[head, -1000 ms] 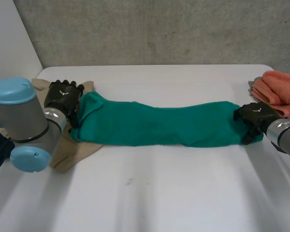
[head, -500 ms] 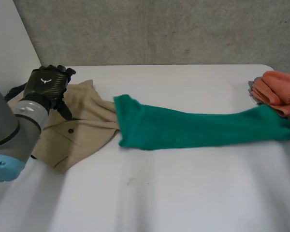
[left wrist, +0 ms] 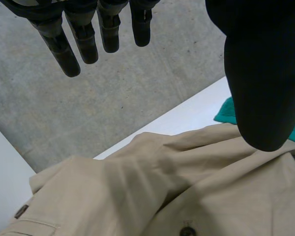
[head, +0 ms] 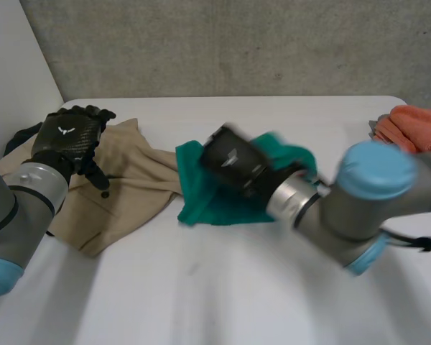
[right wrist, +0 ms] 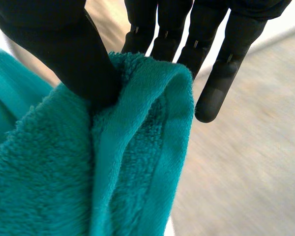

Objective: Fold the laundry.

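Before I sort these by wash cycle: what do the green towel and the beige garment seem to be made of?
Green towel: looks like terry or plush, matte; a fuzzy, looped pile with a flatter woven band along its edge. Beige garment: probably a thin woven cotton-like fabric, matte and smooth; it lies in soft creases and carries a dark button.

Right hand (head: 232, 162) has swept across, doubling the green towel (head: 198, 200) (end pinched).
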`<state>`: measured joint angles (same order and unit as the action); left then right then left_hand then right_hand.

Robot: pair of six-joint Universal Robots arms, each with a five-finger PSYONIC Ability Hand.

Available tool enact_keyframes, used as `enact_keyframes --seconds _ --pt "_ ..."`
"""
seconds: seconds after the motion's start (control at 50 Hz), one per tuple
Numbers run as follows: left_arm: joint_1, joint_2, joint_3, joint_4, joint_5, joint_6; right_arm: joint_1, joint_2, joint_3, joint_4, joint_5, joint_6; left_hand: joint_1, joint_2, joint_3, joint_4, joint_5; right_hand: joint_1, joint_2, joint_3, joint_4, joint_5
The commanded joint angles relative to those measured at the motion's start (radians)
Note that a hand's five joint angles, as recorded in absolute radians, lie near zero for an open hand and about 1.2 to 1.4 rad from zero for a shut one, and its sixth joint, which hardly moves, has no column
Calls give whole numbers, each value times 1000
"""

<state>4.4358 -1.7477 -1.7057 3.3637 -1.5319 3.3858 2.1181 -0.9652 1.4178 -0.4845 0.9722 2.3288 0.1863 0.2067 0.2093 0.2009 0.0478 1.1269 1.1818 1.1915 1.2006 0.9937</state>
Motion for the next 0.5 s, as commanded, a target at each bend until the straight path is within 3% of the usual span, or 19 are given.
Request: enact_keyframes --seconds 0.02,0.04,0.06,0.08,0.12,0.3,0.38,0.5 --pt "-26 -9 -8 7 -11 3 99 123 -106 115 81 -88 -12 -32 -35 -26 -48 -365 -420 -429 -438 -406" --pt "-29 -10 -5 7 -11 3 97 114 -114 127 117 -83 -12 -32 -35 -26 -48 -749 -804 -813 -823 -790" --pt "-30 -12 -2 8 -11 3 92 102 -119 139 153 -72 -12 -32 -35 -26 -48 -952 -1007 -1017 -1026 -994" --pt "-36 -18 8 11 -11 3 79 79 -120 153 216 -31 -12 -32 -35 -26 -48 -952 -1007 -1017 -1026 -994" --pt "-44 -24 23 16 -11 3 57 53 -111 159 249 29 -12 -32 -35 -26 -48 -952 -1007 -1017 -1026 -994" --pt "-176 -96 149 17 -7 -3 -94 -164 38 204 212 447 -12 -32 -35 -26 -48 -952 -1007 -1017 -1026 -994" --pt "-268 -154 202 14 16 4 -167 -173 70 239 256 504 -12 -32 -35 -26 -48 -952 -1007 -1017 -1026 -994" --pt "-389 -260 291 13 81 6 -225 -147 93 329 355 460 -12 -32 -35 -26 -48 -952 -1007 -1017 -1026 -994"
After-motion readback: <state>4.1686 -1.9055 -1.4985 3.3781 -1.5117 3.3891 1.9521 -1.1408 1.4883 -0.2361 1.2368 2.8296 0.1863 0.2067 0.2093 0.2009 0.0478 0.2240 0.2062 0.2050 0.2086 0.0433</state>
